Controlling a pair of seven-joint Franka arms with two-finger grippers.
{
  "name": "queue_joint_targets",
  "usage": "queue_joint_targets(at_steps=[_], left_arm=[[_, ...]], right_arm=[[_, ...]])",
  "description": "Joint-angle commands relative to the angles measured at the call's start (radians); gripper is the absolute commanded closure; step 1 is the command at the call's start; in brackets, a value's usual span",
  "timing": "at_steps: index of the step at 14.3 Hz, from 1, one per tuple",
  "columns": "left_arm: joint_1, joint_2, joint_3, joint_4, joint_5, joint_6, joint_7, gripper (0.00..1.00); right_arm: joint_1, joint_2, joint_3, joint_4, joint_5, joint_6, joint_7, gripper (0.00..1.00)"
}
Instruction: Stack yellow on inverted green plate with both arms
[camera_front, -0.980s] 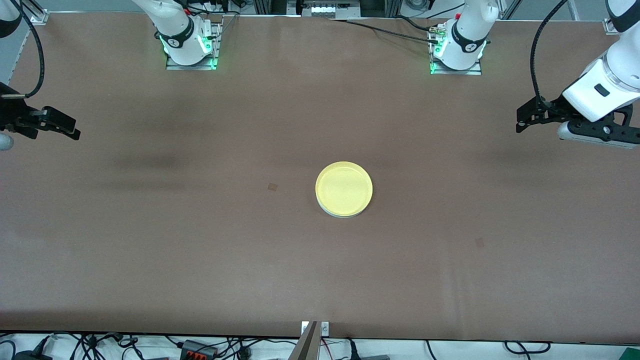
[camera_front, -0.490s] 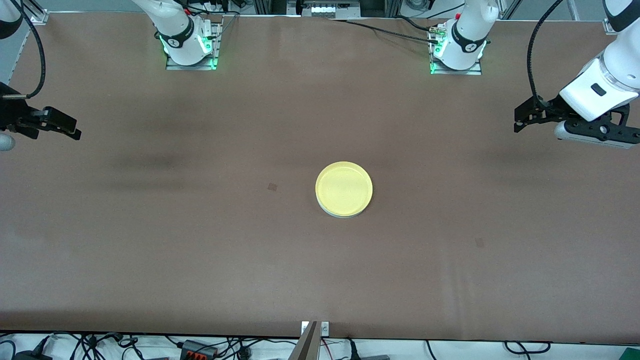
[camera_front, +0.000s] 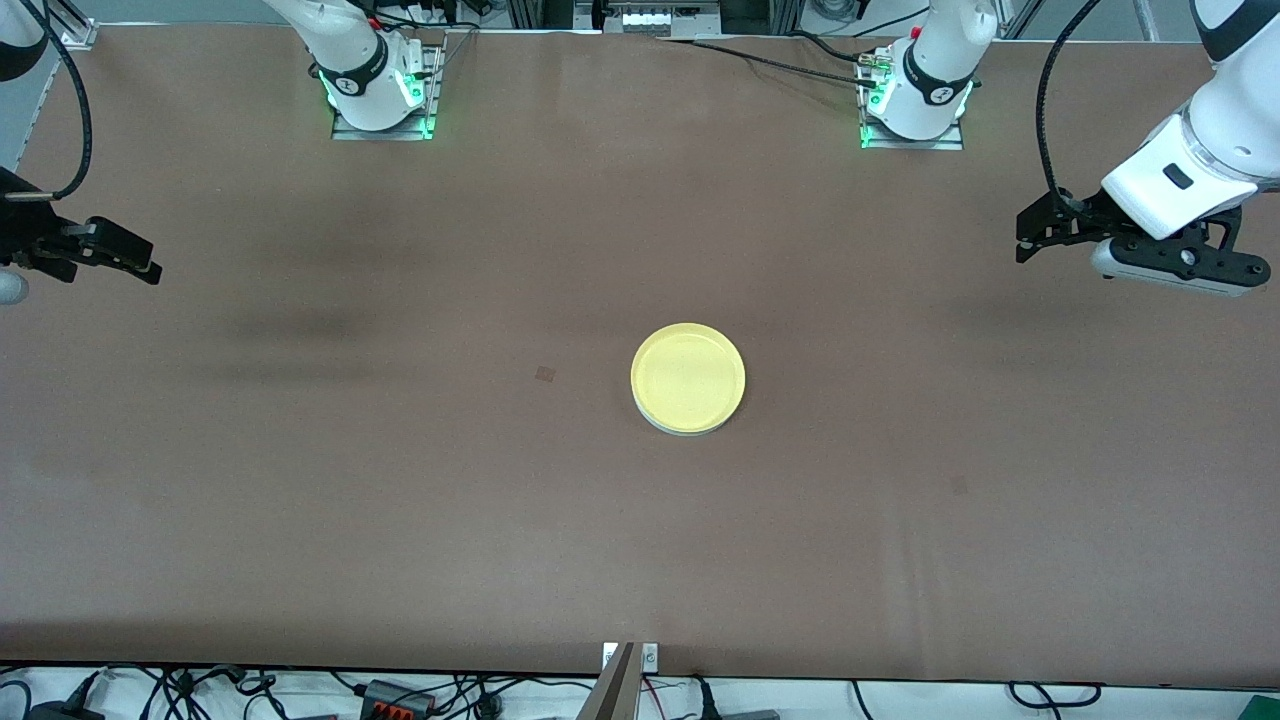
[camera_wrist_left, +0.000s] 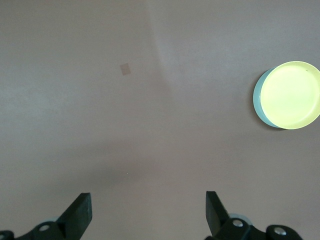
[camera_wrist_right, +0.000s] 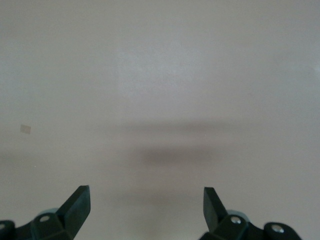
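Yellow plate stays stacked on the green plate; left gripper shifted slightly sideways, right gripper unchanged, both wide open.

Yellow plate: flat pale lemon, no pattern. Green plate under it shows only as a thin whitish blue-green sliver at the edge. Tabletop: plain matte brown, with two small darker brown square marks. My left tool and right tool: black fingers. My arms: white shells, dark grey joints, black cables. Bases glow green.
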Motion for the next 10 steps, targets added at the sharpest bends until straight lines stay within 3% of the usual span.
queue_joint_targets(at_steps=[1, 10], left_arm=[[0.001, 0.011, -0.001, 0.032, -0.006, -0.016, 0.009, 0.0], [0.002, 0.011, -0.001, 0.03, -0.006, -0.016, 0.009, 0.0]], right_arm=[[-0.01, -0.017, 0.015, -0.026, -0.016, 0.016, 0.014, 0.0], [-0.011, -0.017, 0.014, -0.026, -0.016, 0.017, 0.014, 0.0]])
